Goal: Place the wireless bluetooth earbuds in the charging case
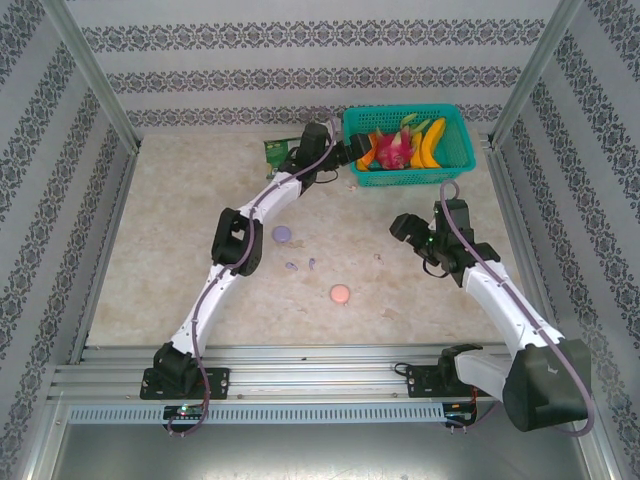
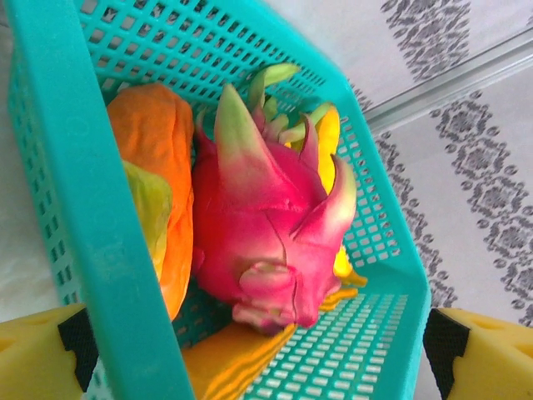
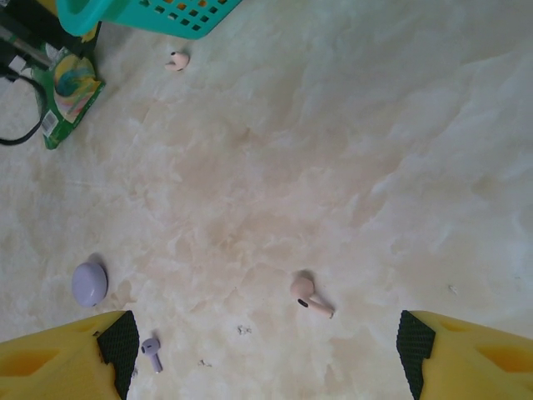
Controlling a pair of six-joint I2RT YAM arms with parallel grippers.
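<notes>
Top view, surface: pale marbled surface (image 1: 180, 260), patterned walls on three sides.
Top view, left arm: stretched far; left gripper (image 1: 358, 152) at the left end of the teal basket (image 1: 462, 150). Spread can't be told from here.
Top view, basket contents: dragon fruit (image 1: 395, 150), bananas (image 1: 432, 140), orange fruit (image 1: 368, 158) at the left end.
Top view, clutter: green packet (image 1: 275, 155), far, just left of the left arm.
Top view, cases: lavender case (image 1: 282, 234) mid-surface beside the left arm. Pink case (image 1: 340, 293) nearer, well apart from it.
Top view, earbuds: lavender earbuds (image 1: 291, 266) loose on the surface between the two cases.
Top view, right gripper (image 1: 400, 228): over bare surface, right of centre.
Left wrist, gripper: fingers (image 2: 42, 354) spread wide, nothing held; basket rim (image 2: 83, 208) runs between them.
Left wrist, basket: dragon fruit (image 2: 266, 225) leaning on the orange fruit (image 2: 158, 142); bananas (image 2: 329, 142) behind.
Right wrist, gripper: fingers (image 3: 62, 367) wide apart, empty.
Right wrist, earbuds: pink earbud (image 3: 310, 296) lies between the fingers, untouched. Second pink earbud (image 3: 176, 61) far, near the basket (image 3: 158, 12). One of the lavender earbuds (image 3: 151, 352) just beside the left finger.
Right wrist, left side: lavender case (image 3: 89, 283) near; green packet (image 3: 71, 96) far.
</notes>
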